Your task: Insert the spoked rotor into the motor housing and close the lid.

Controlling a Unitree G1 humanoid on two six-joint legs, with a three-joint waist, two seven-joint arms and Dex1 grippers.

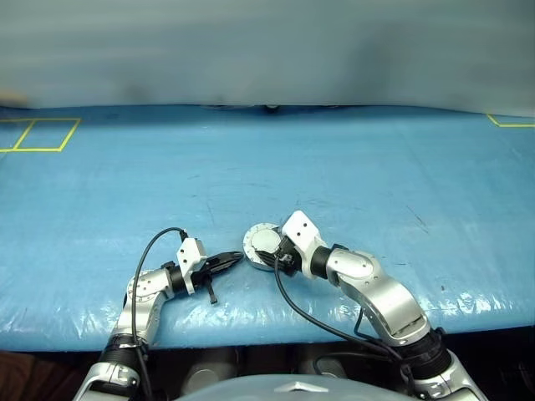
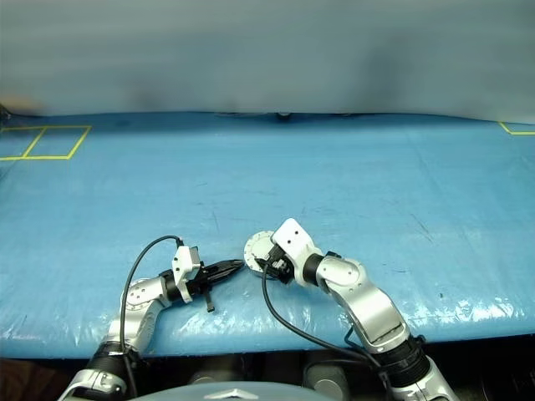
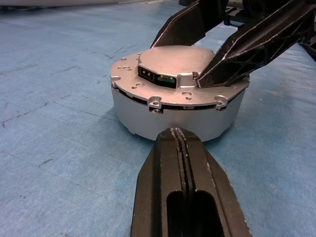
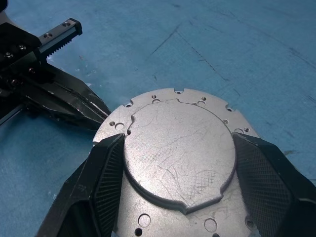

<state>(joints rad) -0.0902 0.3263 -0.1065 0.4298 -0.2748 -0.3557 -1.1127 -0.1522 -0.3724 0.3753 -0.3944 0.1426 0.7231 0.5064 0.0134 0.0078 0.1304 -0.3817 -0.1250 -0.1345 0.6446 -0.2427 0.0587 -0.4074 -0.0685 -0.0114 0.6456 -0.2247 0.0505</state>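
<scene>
The motor housing [image 3: 168,116] sits on the blue table as a closed silver-grey drum, between my two grippers. The lid [image 4: 177,148] lies flat on top of it, plain grey face up. My right gripper [image 4: 178,140] reaches over it from the right, and its two black fingers [image 3: 256,44] clasp the raised round part of the lid from both sides. My left gripper [image 1: 238,257] is shut and level. Its tips [image 3: 180,132] stand just short of the housing's side wall on the left. The spoked rotor is hidden.
A blue plastic sheet [image 1: 351,175] covers the whole table, and its front edge [image 1: 251,334] runs just under my arms. Yellow tape squares [image 1: 38,134] mark the far left. Another yellow corner [image 1: 510,123] lies far right. Black cables [image 1: 159,242] loop off both wrists.
</scene>
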